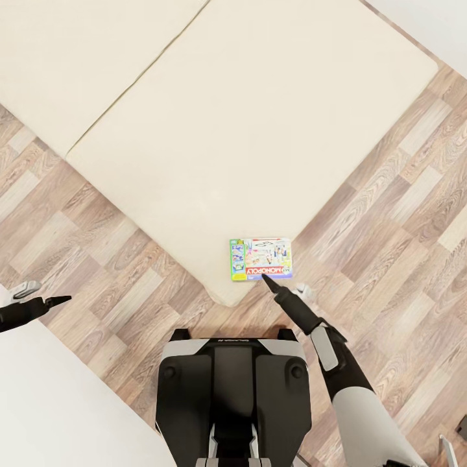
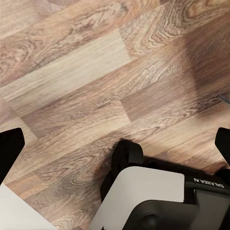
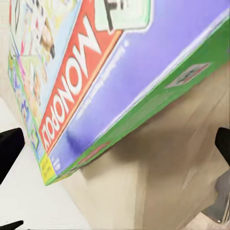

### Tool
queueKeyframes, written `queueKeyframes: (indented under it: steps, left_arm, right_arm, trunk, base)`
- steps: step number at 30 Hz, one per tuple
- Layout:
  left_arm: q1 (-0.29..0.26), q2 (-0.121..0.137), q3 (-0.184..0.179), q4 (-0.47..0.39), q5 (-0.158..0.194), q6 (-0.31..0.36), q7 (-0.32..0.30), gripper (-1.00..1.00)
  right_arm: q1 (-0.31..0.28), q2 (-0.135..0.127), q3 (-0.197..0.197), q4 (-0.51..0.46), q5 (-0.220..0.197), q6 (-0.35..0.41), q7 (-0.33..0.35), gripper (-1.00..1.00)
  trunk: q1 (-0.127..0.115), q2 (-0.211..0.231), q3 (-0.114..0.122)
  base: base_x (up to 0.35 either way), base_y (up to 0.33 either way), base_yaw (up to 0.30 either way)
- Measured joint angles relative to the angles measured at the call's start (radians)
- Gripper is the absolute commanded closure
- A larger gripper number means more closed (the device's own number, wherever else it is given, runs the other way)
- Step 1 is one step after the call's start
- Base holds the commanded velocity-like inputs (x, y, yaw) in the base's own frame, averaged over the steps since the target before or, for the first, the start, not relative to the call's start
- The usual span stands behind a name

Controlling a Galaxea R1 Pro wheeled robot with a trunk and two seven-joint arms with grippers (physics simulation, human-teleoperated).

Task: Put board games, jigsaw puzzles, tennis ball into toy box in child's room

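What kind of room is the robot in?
It looks like a bedroom, maybe a child's. A wide beige bed fills most of the head view, a Monopoly board game lies near the mattress corner, and the floor is wood plank. The right gripper is reaching toward the game.

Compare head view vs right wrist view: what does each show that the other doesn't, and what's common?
Head view alone: most of the bed with its mattress seam, the wood floor, the robot's trunk, the left gripper off at the side, and the Monopoly box lying flat at the mattress corner.

Right wrist view alone: the box's purple and green side edge close up, and the right jaws spread wide apart at the picture's edges.

Both: the Monopoly box on the beige mattress, with the right gripper at its near edge.
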Motion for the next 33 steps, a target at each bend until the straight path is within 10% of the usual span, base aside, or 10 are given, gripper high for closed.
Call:
queueKeyframes:
  steps: [7,33]
  left_arm:
    - [0.000,0.000,0.000,0.000,0.000,0.000,0.000,-1.00]
    - [0.000,0.000,0.000,0.000,0.000,0.000,0.001,-1.00]
  right_arm:
    - [-0.008,-0.003,0.059,0.000,-0.007,0.002,0.015,-1.00]
    - [-0.012,-0.013,0.065,-0.011,-0.009,0.002,0.036,-1.00]
  trunk:
    - [0.000,0.000,0.000]
    - [0.000,0.000,0.000]
  base:
    - [0.000,0.000,0.000]
    - [0.000,0.000,0.000]
